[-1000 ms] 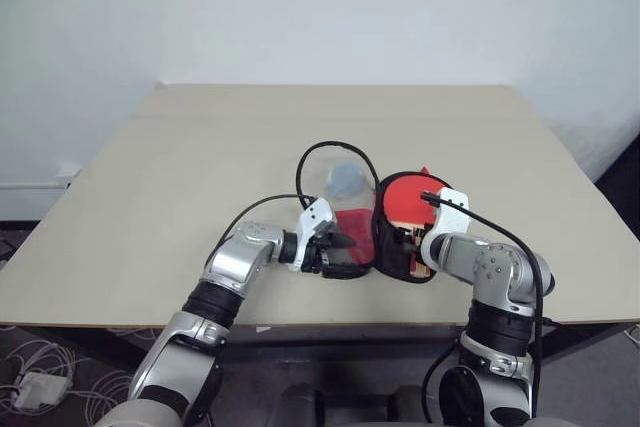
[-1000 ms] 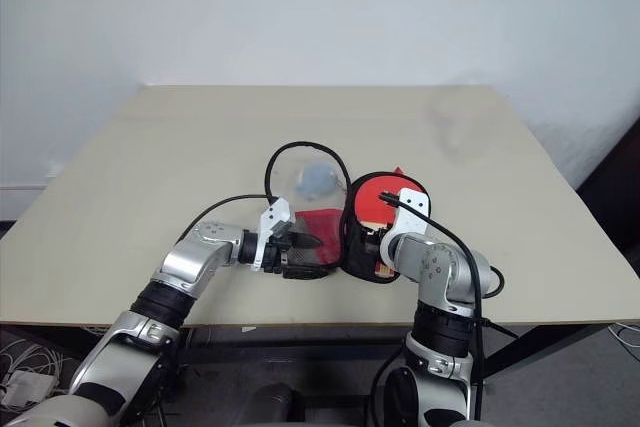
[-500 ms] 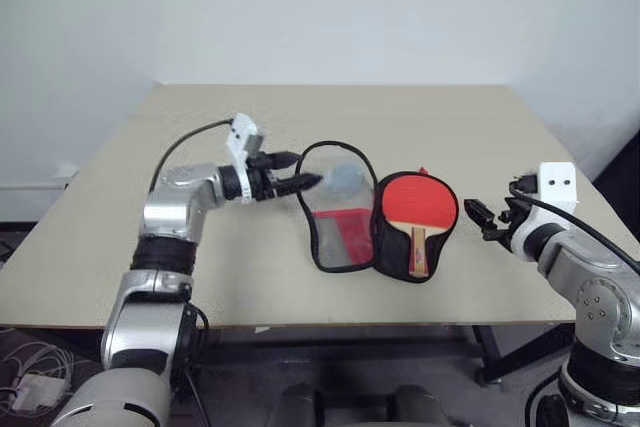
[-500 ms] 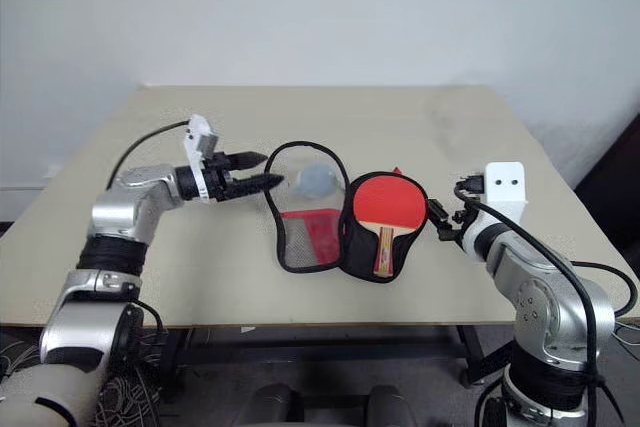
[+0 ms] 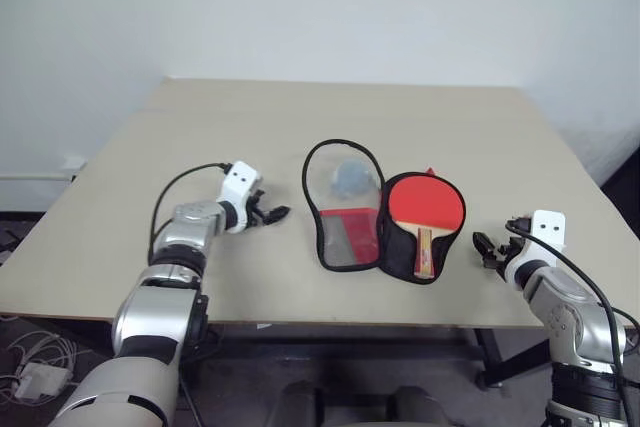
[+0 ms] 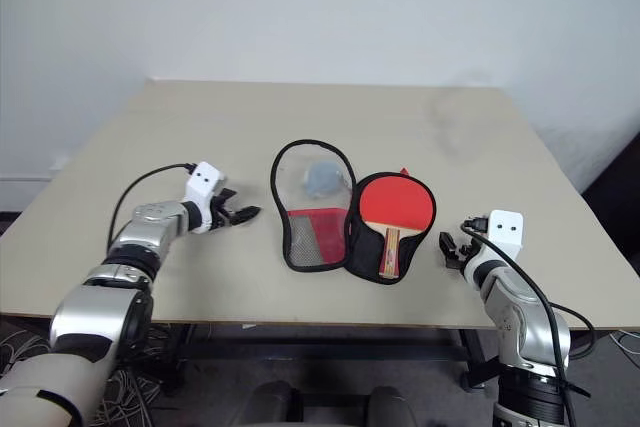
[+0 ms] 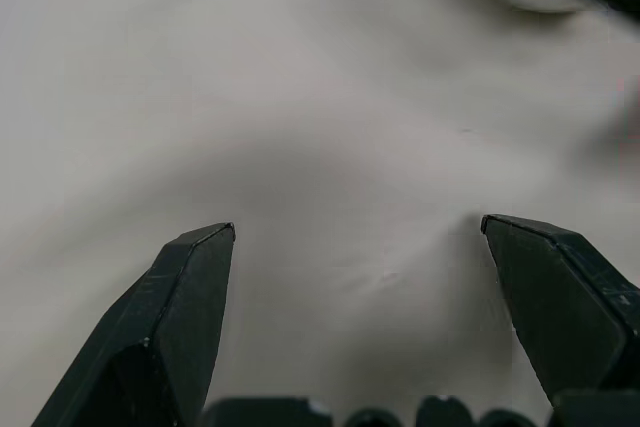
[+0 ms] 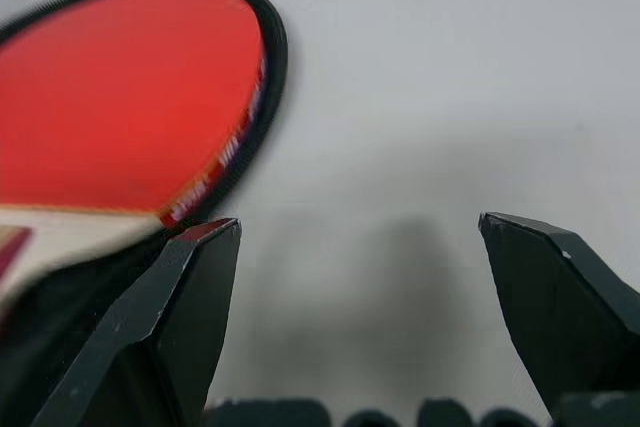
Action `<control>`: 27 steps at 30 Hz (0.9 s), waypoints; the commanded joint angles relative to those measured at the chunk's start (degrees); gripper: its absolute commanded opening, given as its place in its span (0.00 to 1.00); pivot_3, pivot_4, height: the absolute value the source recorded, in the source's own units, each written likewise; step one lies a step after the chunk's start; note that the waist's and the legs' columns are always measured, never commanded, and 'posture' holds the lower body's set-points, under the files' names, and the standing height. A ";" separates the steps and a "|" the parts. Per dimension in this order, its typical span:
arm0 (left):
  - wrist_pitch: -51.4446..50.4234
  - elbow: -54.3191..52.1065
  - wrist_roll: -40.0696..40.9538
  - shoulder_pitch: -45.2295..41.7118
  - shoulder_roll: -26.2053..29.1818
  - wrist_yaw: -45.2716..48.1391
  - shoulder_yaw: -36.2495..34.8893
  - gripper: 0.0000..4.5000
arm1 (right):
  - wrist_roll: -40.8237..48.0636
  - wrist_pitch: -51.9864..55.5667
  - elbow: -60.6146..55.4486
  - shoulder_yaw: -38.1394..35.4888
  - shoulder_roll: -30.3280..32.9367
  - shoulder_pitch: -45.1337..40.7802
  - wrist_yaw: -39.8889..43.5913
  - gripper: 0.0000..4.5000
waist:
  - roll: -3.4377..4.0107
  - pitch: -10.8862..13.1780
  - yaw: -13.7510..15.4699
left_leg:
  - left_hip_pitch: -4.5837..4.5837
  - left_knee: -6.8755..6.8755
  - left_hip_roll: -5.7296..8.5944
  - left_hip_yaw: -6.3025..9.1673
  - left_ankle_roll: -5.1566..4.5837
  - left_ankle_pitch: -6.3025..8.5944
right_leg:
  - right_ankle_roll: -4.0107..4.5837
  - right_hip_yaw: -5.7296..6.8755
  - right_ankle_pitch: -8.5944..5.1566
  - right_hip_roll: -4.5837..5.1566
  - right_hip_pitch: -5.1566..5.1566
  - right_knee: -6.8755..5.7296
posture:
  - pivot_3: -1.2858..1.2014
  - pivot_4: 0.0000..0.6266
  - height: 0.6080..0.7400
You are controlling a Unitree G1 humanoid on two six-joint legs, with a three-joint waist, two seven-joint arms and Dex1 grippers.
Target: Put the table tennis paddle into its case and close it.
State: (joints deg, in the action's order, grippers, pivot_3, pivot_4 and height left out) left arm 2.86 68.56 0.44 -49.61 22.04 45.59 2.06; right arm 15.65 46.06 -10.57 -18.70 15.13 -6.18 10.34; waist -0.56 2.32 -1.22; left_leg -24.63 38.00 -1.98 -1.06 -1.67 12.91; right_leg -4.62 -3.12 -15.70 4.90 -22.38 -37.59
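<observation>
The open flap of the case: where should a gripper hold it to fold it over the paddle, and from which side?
Probably the flap's free outer rim, approached by the open left gripper from the robot's left; the hinge lies beside the paddle.

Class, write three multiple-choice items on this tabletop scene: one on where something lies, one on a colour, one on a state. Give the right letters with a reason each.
1. Where does the table tennis paddle lie?
A. on the open case's black half
B. on the bare table
C. in the left end effector

2. What colour is the paddle's upward face?
A. blue
B. red
C. green

3. How is the case?
A. zipped shut
B. lying open
C. standing upright

Answers: 1 A, the paddle rests on the black half, ringed by its rim. 2 B, the rubber shows red. 3 B, both halves lie spread flat on the table, side by side.
</observation>
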 commanded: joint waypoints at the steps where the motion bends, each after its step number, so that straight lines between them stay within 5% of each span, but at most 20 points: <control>1: 2.78 -1.94 -0.38 -1.92 -2.75 2.67 0.64 0.94 | 0.61 -2.98 -1.68 -1.48 0.45 -0.72 -0.44 0.92 | 0.00 0.00 -0.02 | 0.00 0.00 0.00 0.00 0.00 0.00 | 0.00 0.00 0.00 0.00 0.00 0.00 | 0.52 0.00 0.91; 6: 3.90 -6.93 -0.32 -1.56 -8.81 4.75 2.19 0.94 | 2.30 -4.28 -2.10 -4.09 -1.16 -1.23 -2.23 0.92 | 0.00 0.00 -0.01 | 0.01 0.00 0.00 0.00 0.00 0.00 | 0.00 -0.01 0.00 -0.01 0.02 0.00 | 0.52 0.00 0.91; 15: -11.26 -24.48 7.18 0.45 -16.38 11.19 1.94 0.94 | 3.42 -7.85 -0.13 -5.80 -3.19 -0.92 -4.76 0.92 | 0.04 -0.01 -0.04 | 0.02 0.01 0.00 0.00 -0.01 0.00 | 0.00 -0.06 0.00 -0.03 0.03 -0.02 | 0.52 0.00 0.91; 19: -14.36 -25.56 1.69 2.12 -17.27 7.43 7.31 0.94 | 2.65 -9.10 1.69 -5.46 -3.12 -1.33 -6.28 0.92 | 0.12 -0.06 -0.07 | 0.09 0.01 0.00 0.00 -0.01 0.00 | 0.00 -0.09 0.00 -0.05 0.05 -0.04 | 0.52 0.00 0.91; 27: -38.04 -33.58 9.71 2.30 -17.41 6.75 2.93 0.94 | 3.44 -11.42 3.21 -8.23 -3.40 -1.79 -9.61 0.92 | 0.15 -0.04 -0.07 | 0.05 0.04 0.00 -0.01 -0.01 0.00 | 0.00 -0.12 0.00 -0.05 0.02 -0.06 | 0.52 0.00 0.91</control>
State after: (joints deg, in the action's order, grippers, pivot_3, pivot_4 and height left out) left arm -30.51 38.22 7.51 -45.39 4.46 52.70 6.96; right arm 18.27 36.49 -6.35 -25.44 11.71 -6.48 1.51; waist -0.41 2.28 -1.29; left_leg -24.57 38.04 -1.98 -1.06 -1.69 12.90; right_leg -4.62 -3.24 -15.70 4.85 -22.35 -37.65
